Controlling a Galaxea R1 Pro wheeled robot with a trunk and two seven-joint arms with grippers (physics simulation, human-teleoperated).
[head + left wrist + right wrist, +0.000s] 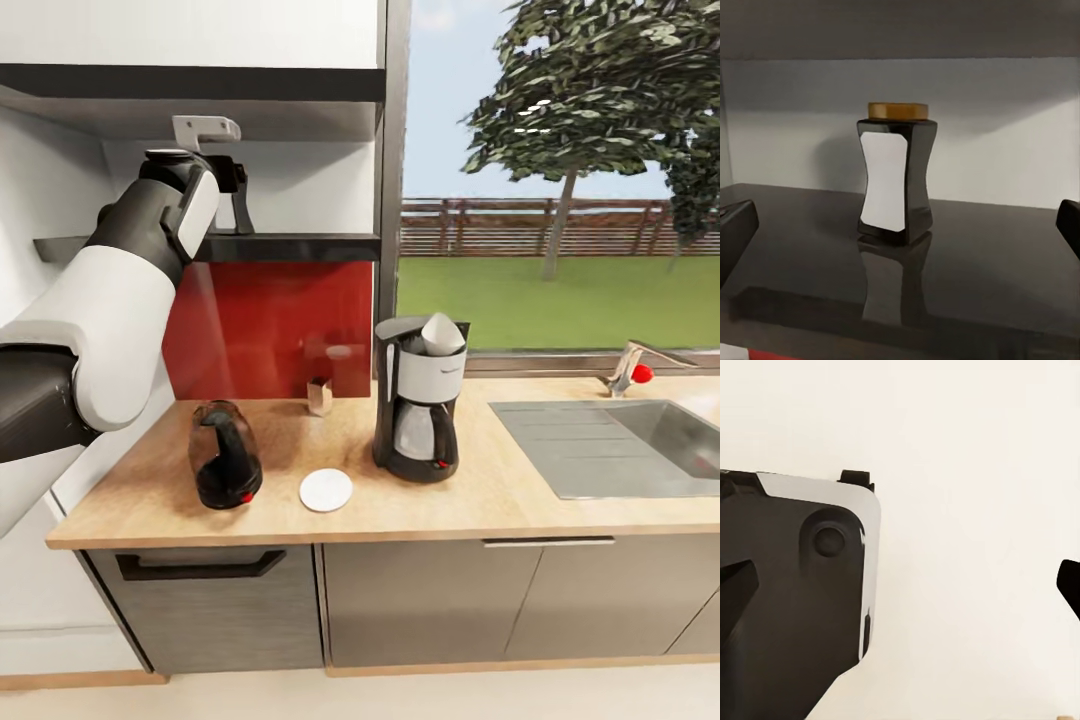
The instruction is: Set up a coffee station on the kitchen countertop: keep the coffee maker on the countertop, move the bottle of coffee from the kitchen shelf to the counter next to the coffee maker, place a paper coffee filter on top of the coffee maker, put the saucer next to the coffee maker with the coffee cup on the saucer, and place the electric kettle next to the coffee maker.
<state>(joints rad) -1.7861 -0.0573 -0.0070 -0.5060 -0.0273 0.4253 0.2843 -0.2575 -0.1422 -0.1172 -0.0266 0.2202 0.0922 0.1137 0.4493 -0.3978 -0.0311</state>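
The bottle of coffee [896, 180], dark with a white label and a brown lid, stands upright on the dark kitchen shelf [982, 255]. My left gripper [907, 217] is open in front of it, its fingers [736, 234] wide to either side and apart from the bottle. In the head view the left gripper [238, 200] is raised at the shelf [300, 246]. The coffee maker [420, 415] stands on the countertop [520, 500] with a paper coffee filter [441, 336] on top. Left of it lie the white saucer [326, 490], the dark electric kettle [225, 455] and a small pale cup [320, 397]. My right gripper [904, 581] is open and holds nothing.
A steel sink [620, 445] with a faucet [630, 368] lies right of the coffee maker. A red backsplash [270, 330] runs under the shelf, with a window beside it. A cabinet underside hangs close above the shelf. The right wrist view faces part of my own body [795, 600].
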